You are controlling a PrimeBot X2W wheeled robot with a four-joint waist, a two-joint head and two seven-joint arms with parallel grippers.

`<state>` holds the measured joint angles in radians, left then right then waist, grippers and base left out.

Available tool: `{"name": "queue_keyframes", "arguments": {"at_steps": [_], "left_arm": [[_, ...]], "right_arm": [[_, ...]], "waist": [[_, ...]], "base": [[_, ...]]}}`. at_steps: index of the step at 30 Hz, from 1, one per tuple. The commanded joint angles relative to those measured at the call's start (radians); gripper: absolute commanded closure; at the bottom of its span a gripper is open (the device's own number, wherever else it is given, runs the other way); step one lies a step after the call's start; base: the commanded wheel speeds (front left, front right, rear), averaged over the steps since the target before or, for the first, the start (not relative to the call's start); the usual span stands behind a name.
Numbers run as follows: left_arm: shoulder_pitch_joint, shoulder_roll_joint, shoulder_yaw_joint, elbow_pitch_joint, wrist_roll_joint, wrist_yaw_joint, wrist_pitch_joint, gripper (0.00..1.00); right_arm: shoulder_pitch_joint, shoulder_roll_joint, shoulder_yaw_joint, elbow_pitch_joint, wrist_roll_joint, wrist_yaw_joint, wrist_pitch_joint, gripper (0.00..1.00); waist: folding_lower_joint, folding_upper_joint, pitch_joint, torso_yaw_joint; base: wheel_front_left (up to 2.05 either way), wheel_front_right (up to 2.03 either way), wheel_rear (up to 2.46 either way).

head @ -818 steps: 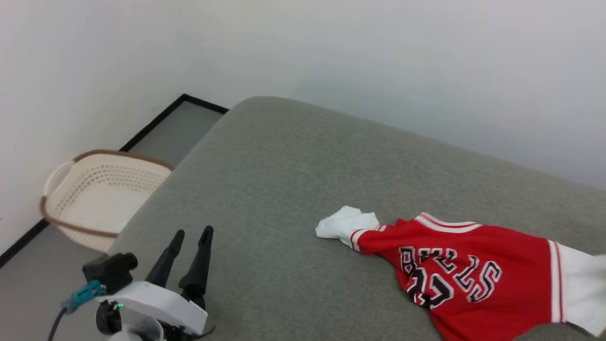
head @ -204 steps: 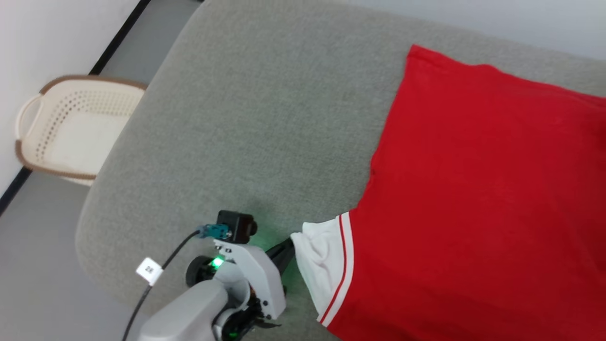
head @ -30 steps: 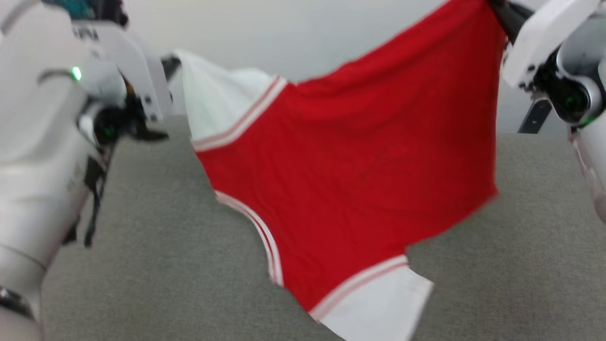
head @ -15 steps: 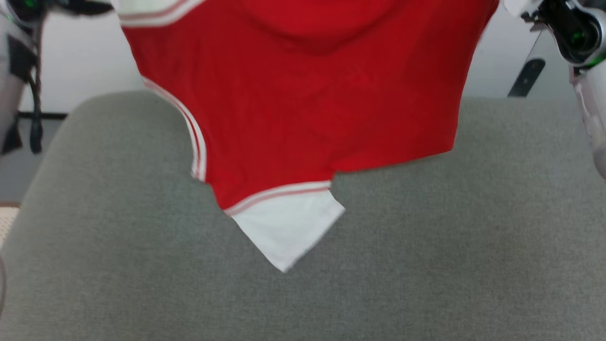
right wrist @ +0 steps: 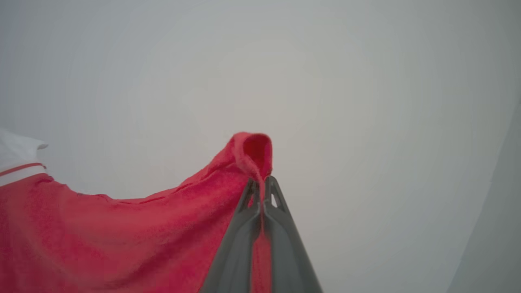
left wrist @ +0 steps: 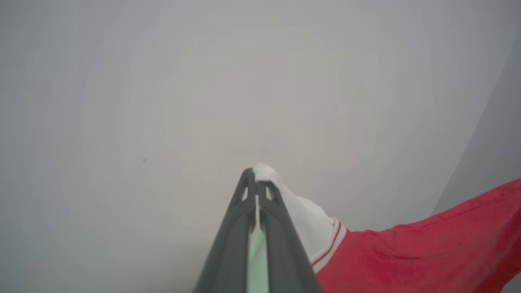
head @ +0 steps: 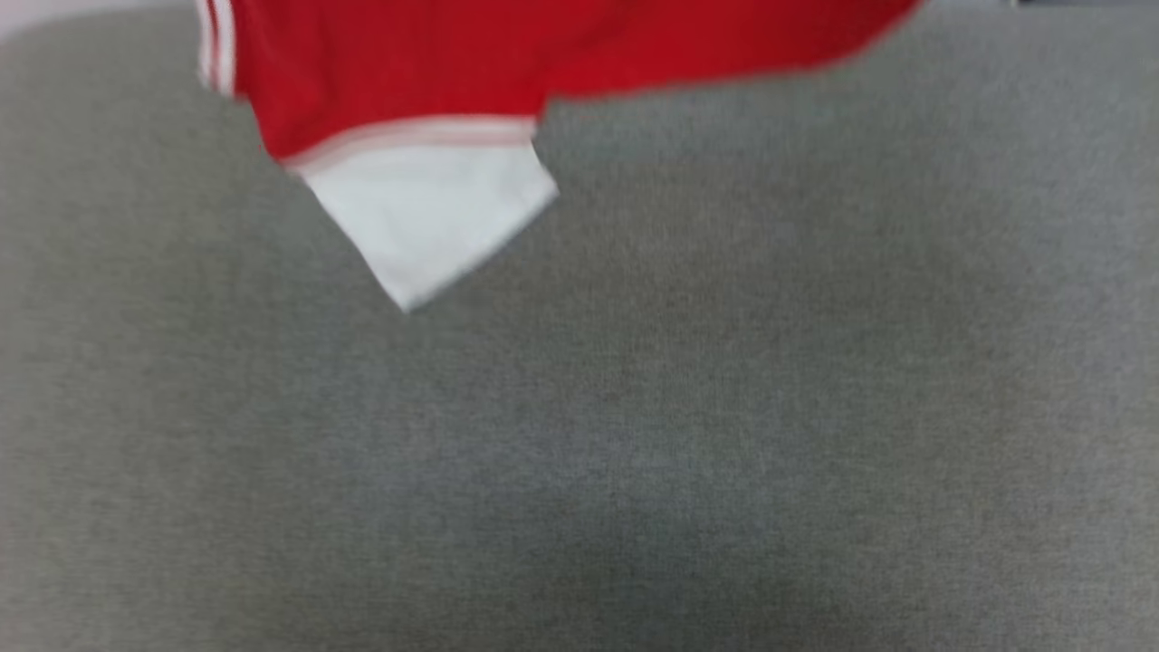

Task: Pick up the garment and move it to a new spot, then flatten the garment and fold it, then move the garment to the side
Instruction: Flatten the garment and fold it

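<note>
The shirt (head: 407,63) is red and hangs in the air along the top of the head view, from the upper left to the upper right. Its bottom edge runs across the top of that frame. One white sleeve (head: 426,208) hangs down from it in the upper left, with a pale striped band where the white meets the red. The tip of the sleeve is the lowest part. The picture is blurry, so I cannot tell if the tip touches anything below.

In the left wrist view the left gripper (left wrist: 255,183) sits at the bottom middle. It is squeezed tight on the cloth of the other white sleeve, and a little white bump pokes out over its tips. From there the sleeve runs to the lower right, then the striped band, then the red cloth going off the right edge.

In the right wrist view the right gripper (right wrist: 261,185) is at the bottom middle too. It is pinched tight on a red edge of the shirt, and a small red fold sticks up above its tips. The red cloth sags away to the lower left.

Under the shirt is a big grey cloth-covered table. Behind both grippers is a plain pale wall (left wrist: 163,81).
</note>
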<state>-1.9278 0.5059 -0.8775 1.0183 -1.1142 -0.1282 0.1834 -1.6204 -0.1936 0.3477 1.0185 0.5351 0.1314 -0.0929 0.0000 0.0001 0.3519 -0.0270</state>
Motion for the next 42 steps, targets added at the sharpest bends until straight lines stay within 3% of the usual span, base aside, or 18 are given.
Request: {"name": "queue_keyframes", "arguments": {"at_steps": [1, 9, 14, 20, 24, 32, 37, 42], "left_arm": [[-0.027, -0.005, 0.006, 0.004, -0.001, -0.003, -0.009, 1.00], [-0.199, -0.021, 0.005, 0.015, 0.007, -0.003, -0.063, 1.00], [-0.277, -0.062, 0.020, 0.016, -0.010, -0.003, -0.116, 1.00], [-0.253, -0.098, 0.004, 0.017, -0.043, -0.003, -0.133, 1.00], [-0.190, -0.100, -0.011, 0.018, -0.074, -0.003, -0.130, 1.00], [0.114, -0.089, -0.066, -0.028, -0.144, -0.003, -0.135, 1.00], [0.351, -0.055, -0.099, -0.082, -0.197, -0.003, -0.135, 1.00], [0.600, -0.018, -0.138, -0.185, -0.228, -0.003, -0.170, 1.00]], "right_arm": [[-0.020, 0.002, -0.009, 0.015, -0.012, -0.002, -0.029, 1.00], [-0.148, 0.003, -0.085, 0.094, -0.075, -0.002, -0.169, 1.00], [-0.148, -0.013, -0.228, -0.028, -0.148, -0.002, -0.172, 1.00], [-0.088, 0.030, -0.355, -0.088, -0.246, -0.002, -0.173, 1.00], [-0.036, 0.053, -0.375, -0.066, -0.273, -0.002, -0.173, 1.00], [0.148, 0.041, -0.218, 0.024, -0.146, -0.002, -0.159, 1.00], [0.362, -0.010, -0.054, -0.062, 0.014, -0.002, -0.071, 1.00], [0.616, -0.113, 0.049, -0.211, 0.184, -0.002, 0.045, 1.00]], "waist": [[0.0000, -0.0001, 0.138, -0.033], [0.0000, -0.0001, 0.257, -0.033], [0.0000, -0.0001, 0.311, -0.010], [0.0000, -0.0001, 0.297, 0.012], [0.0000, -0.0001, 0.253, 0.022], [0.0000, -0.0001, 0.052, 0.054], [0.0000, -0.0001, -0.101, 0.058], [0.0000, -0.0001, -0.230, 0.075]], "base": [[0.00, 0.00, 0.00], [0.00, 0.00, 0.00], [0.00, 0.00, 0.00], [0.00, 0.00, 0.00], [0.00, 0.00, 0.00], [0.00, 0.00, 0.00], [0.00, 0.00, 0.00], [0.00, 0.00, 0.00]]}}
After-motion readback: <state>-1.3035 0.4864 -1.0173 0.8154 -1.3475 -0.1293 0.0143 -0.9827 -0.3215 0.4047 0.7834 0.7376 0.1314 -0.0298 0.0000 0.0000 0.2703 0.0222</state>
